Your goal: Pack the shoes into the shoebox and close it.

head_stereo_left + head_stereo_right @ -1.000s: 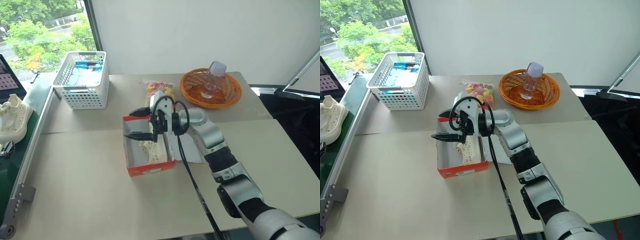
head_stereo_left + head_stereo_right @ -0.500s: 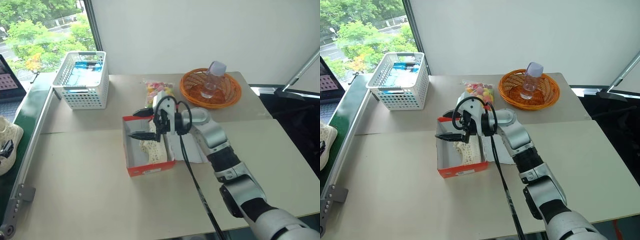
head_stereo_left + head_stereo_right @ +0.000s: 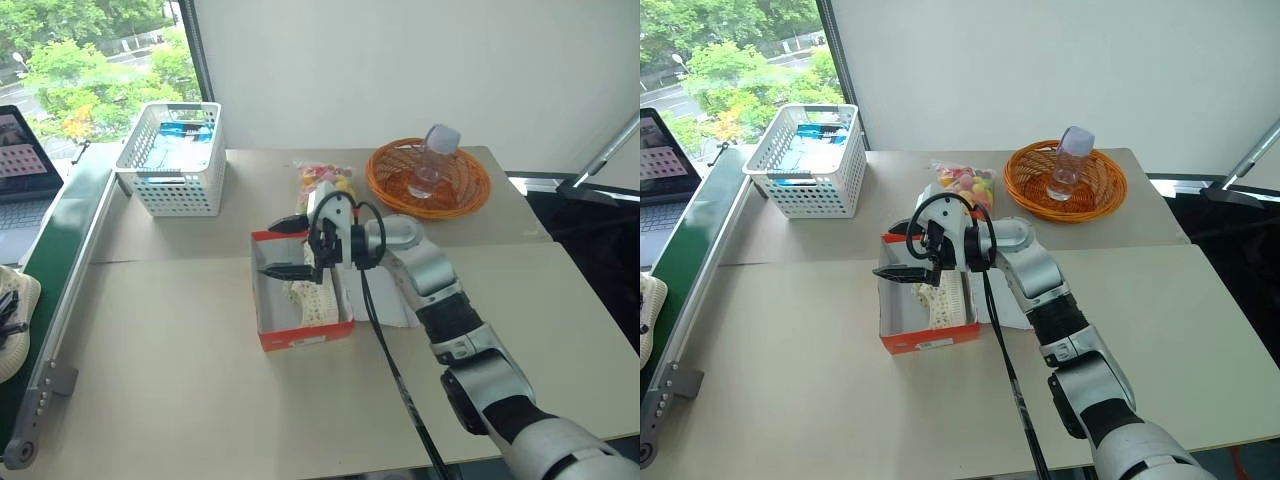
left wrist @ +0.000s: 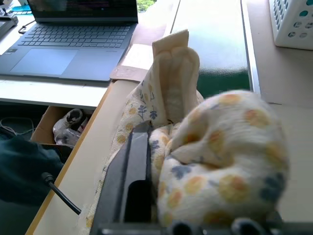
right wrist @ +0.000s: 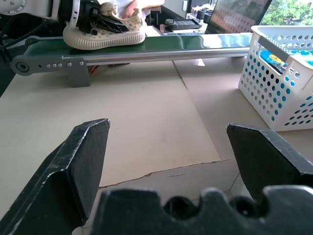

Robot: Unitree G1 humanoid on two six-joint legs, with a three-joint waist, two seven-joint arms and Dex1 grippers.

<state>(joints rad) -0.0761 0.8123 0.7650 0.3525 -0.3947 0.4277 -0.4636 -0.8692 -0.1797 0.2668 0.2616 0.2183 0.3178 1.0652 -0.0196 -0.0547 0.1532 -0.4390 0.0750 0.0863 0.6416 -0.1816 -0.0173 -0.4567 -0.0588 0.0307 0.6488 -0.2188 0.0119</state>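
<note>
My right gripper [image 3: 285, 248] hangs at frame centre over the open shoebox [image 3: 300, 338], jaws spread wide and empty, so the way in is clear for the second shoe. One shoe [image 3: 308, 296] already lies inside, against the box's right wall, leaving room beside it. My left gripper [image 5: 93, 22], at the far left by the green belt [image 5: 146, 46], has its jaws clamped on the other shoe [image 5: 105, 33], ready to carry it over.
</note>
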